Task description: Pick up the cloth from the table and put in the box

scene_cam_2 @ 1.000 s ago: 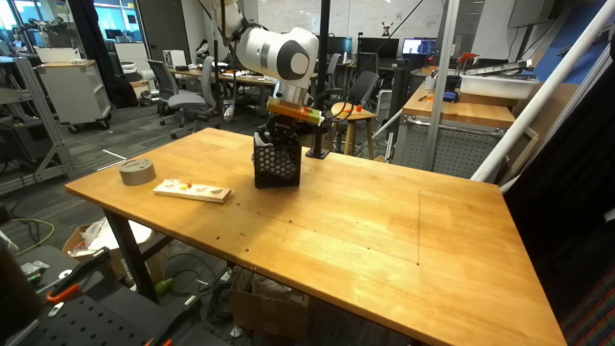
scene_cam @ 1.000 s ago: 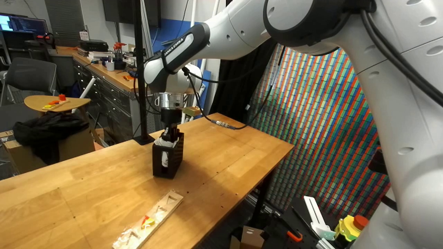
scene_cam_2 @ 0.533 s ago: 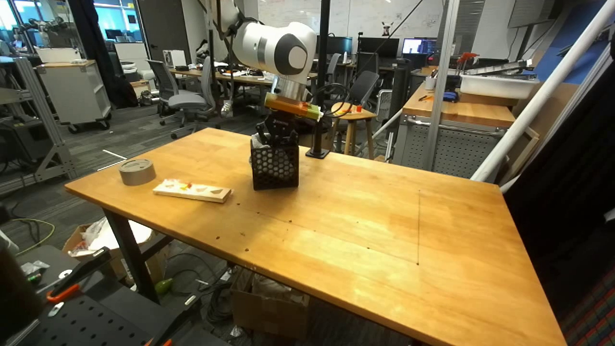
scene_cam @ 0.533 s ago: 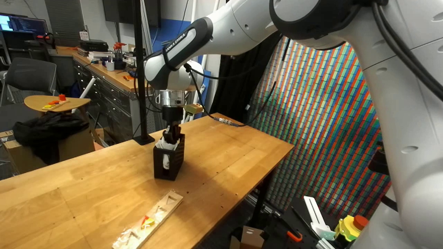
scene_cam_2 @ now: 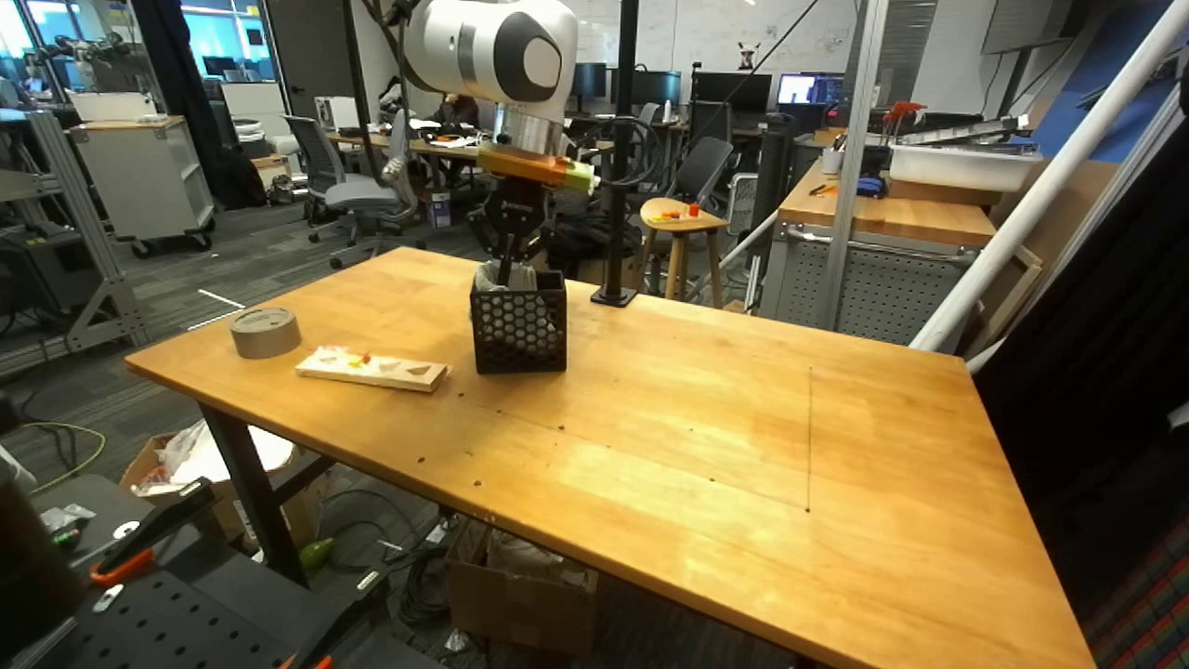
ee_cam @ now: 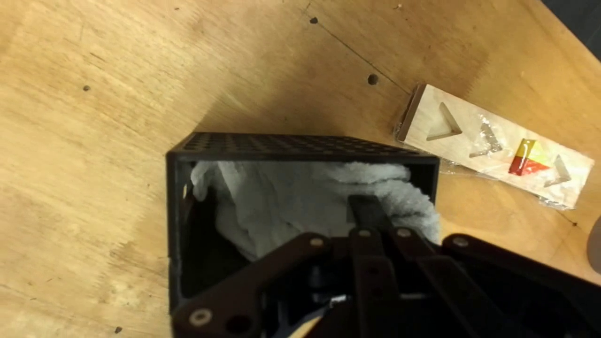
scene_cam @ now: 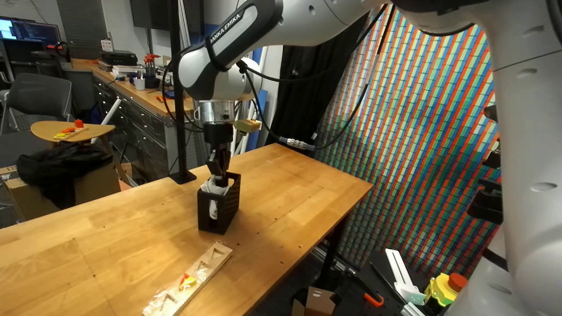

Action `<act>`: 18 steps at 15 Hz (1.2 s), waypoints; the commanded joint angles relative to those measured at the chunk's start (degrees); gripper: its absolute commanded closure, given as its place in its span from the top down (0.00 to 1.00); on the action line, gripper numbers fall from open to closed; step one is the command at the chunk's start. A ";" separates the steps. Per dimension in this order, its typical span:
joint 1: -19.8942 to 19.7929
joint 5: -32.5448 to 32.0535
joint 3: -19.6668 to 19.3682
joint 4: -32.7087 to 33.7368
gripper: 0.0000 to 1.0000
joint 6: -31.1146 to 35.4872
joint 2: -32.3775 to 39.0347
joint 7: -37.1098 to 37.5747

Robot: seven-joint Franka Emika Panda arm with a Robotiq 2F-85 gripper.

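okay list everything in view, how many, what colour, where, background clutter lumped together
table: 1, light brown, centre
box: 1, black, on the table
cloth: 1, pale grey, bunched in the box
board: 1, pale wood, on the table
pieces: count unclear, red and yellow, on the board
tape: 1, grey-brown, on the table
pole: 1, black, at the table's edge
stool: 1, light wood, beyond the table
toys: a few, red, orange and yellow, on the stool
backdrop: 1, multicoloured, beyond the table
button: 1, red, low right in an exterior view
cartons: several, brown, low around the table
chairs: several, grey, background
clutter: uncounted, mixed colours, background
arm: 1, white and black, above the table
claw: 1, black, at the cloth, jaws together, grip unclear
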 commanded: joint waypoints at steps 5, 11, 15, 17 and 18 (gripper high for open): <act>3.48 -4.09 -0.56 -5.61 0.00 -0.83 -9.35 5.53; 5.41 -4.87 -0.07 -3.72 0.00 -1.65 -8.79 6.84; 5.88 -4.37 0.15 -2.38 0.00 -1.71 -6.67 6.33; 5.87 -4.12 0.27 -1.81 0.00 -1.60 -5.55 6.08; 5.76 -3.88 0.31 -1.53 0.00 -1.55 -5.05 5.95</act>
